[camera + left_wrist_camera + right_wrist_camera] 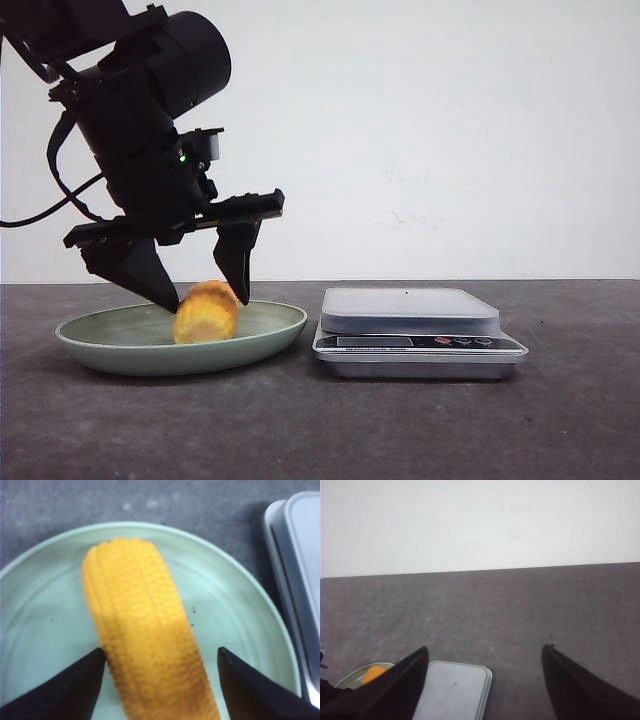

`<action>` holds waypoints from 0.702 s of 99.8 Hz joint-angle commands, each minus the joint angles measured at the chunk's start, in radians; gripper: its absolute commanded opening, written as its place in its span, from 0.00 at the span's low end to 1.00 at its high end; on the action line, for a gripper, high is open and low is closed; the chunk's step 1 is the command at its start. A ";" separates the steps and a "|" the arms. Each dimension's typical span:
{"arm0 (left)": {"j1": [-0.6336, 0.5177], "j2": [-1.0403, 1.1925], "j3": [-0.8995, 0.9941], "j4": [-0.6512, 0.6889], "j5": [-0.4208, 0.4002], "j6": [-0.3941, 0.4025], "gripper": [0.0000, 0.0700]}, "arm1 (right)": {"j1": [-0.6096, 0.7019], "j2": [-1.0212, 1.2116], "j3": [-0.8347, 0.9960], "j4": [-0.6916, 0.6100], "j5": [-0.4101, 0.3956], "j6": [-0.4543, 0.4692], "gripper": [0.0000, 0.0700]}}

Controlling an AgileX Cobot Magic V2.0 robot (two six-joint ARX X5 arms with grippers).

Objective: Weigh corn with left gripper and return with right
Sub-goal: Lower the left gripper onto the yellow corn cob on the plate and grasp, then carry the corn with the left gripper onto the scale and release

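The left gripper [207,296] is reaching down into the green dish [270,325] near the left edge of the tabletop [320,430], its fingers spread wide on both sides of the corn [205,312]. The corn is lying in the dish. The scale [415,332] is standing just beside the dish, to the right. The right gripper [482,685] is held high, wide open, pointing toward the wall.

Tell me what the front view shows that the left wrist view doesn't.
Only the front view shows the scale's display and buttons, the wall, and the whole left gripper straddling the corn. Only the left wrist view shows the cob's kernel rows and one fingertip touching it, the other clear. Both show corn lying in the green dish beside the scale.
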 commanded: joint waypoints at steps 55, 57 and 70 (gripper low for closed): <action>-0.010 0.013 0.014 -0.015 0.002 -0.026 0.00 | 0.004 0.003 0.019 0.007 0.000 -0.023 0.64; -0.011 0.008 0.014 -0.015 0.003 -0.026 0.00 | 0.004 0.003 0.019 0.007 0.000 -0.023 0.64; -0.020 -0.018 0.032 -0.031 0.006 -0.006 0.00 | 0.004 0.004 0.019 0.007 0.000 -0.023 0.64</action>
